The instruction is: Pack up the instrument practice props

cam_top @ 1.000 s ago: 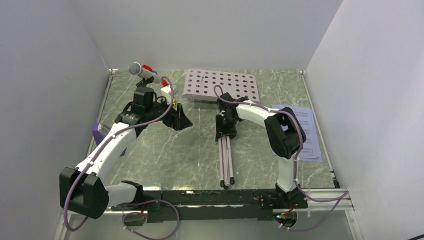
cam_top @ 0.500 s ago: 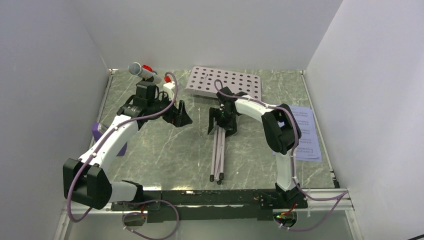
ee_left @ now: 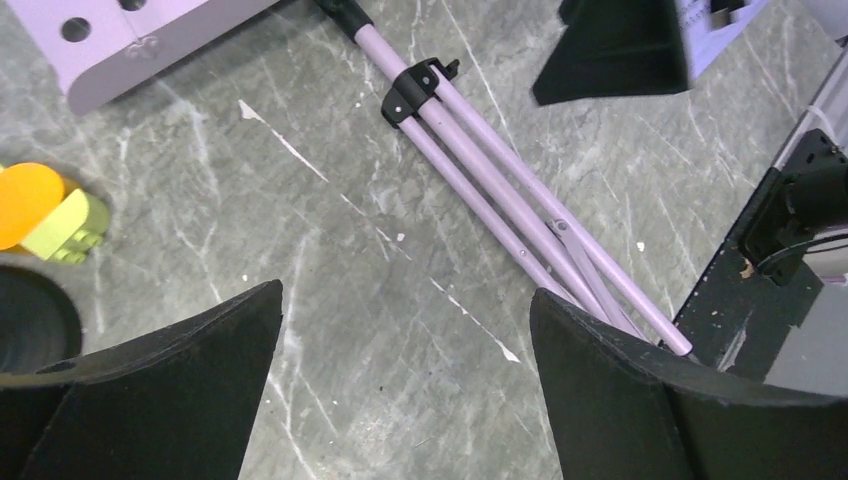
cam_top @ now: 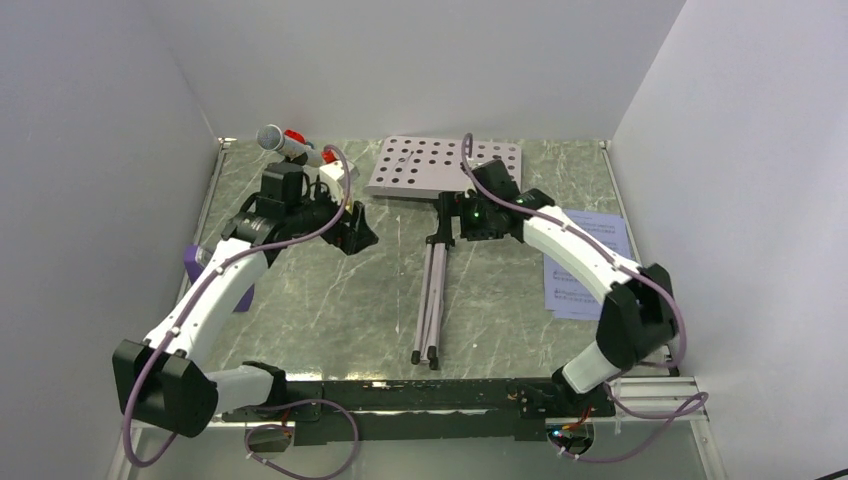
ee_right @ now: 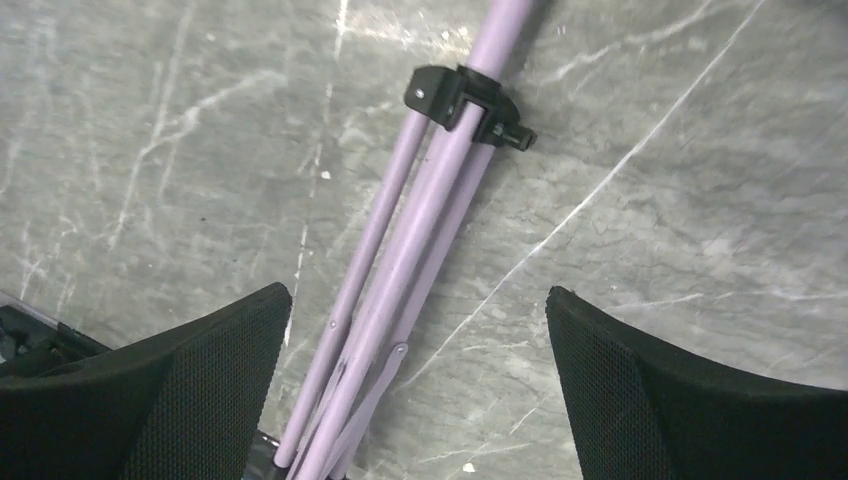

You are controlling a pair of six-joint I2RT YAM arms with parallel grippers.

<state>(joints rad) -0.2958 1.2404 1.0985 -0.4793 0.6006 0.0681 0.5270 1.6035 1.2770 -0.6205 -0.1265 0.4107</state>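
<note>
Two sets of jaws gape empty as my right gripper [ee_right: 417, 295] hovers over the folded legs [cam_top: 430, 300] of the grey music stand [cam_top: 445, 167], laid flat toward 6 o'clock, apparently collapsed for packing, my left gripper [ee_left: 405, 295] poised at 9 o'clock.

Under the right hand [ee_right: 415, 295], bench [ee_right: 700, 250] of grey-green marbled stone look, smooth, low sheen. Between its fingers [ee_right: 150, 400], matt black and finely meshed: stand legs [ee_right: 400, 270] of smooth lilac-painted tube, black plastic clamp [ee_right: 465, 100]. Beside the left hand [ee_left: 405, 290], glossy orange and yellow-green plastic block [ee_left: 50, 215].
</note>
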